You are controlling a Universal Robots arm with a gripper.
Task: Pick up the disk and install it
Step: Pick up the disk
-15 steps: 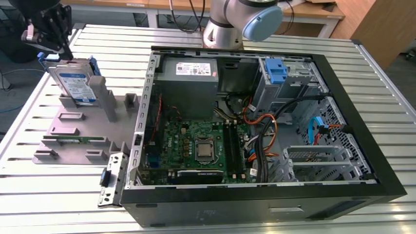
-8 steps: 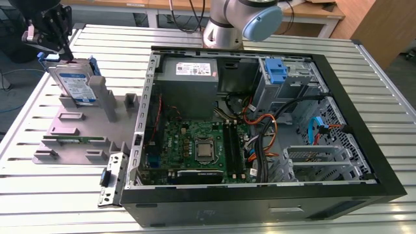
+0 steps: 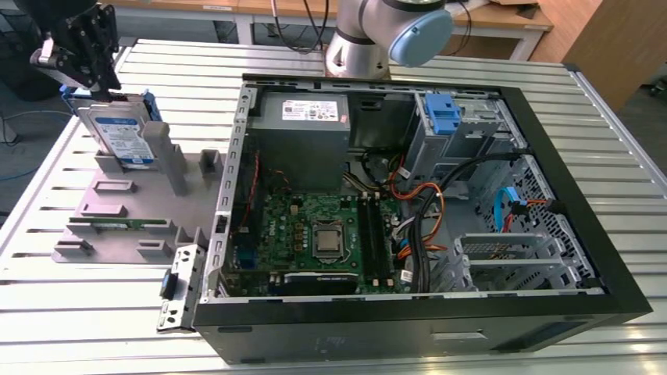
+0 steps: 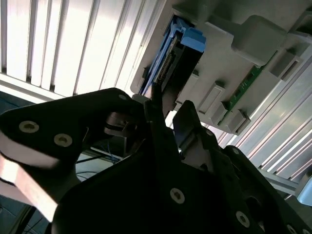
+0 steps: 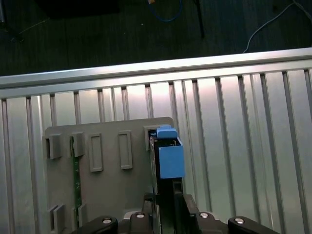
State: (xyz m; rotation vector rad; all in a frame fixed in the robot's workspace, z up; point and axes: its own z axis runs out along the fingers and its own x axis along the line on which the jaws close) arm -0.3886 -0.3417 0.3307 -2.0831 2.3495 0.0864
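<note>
The disk [image 3: 123, 137] stands on edge in a slot of a grey holder [image 3: 115, 211] at the exterior view's left, its white-and-blue label facing out and blue caddy tabs at its ends. My gripper [image 3: 105, 90] hangs right above its top edge. In both wrist views the disk [image 4: 183, 53] [image 5: 168, 156] runs between the two black fingers, one on each side of it, with a little light showing between them in the second wrist view. The gripper [image 4: 170, 114] [image 5: 168, 202] is open and the disk still sits in the holder [image 5: 107, 185].
An open computer case [image 3: 583, 234] lies flat on the slatted metal table [image 3: 83, 328], with a motherboard [image 3: 312, 234], a grey power supply [image 3: 302, 117] and a blue bracket [image 3: 443, 113] in a drive bay. The arm's base [image 3: 376, 31] stands behind the case.
</note>
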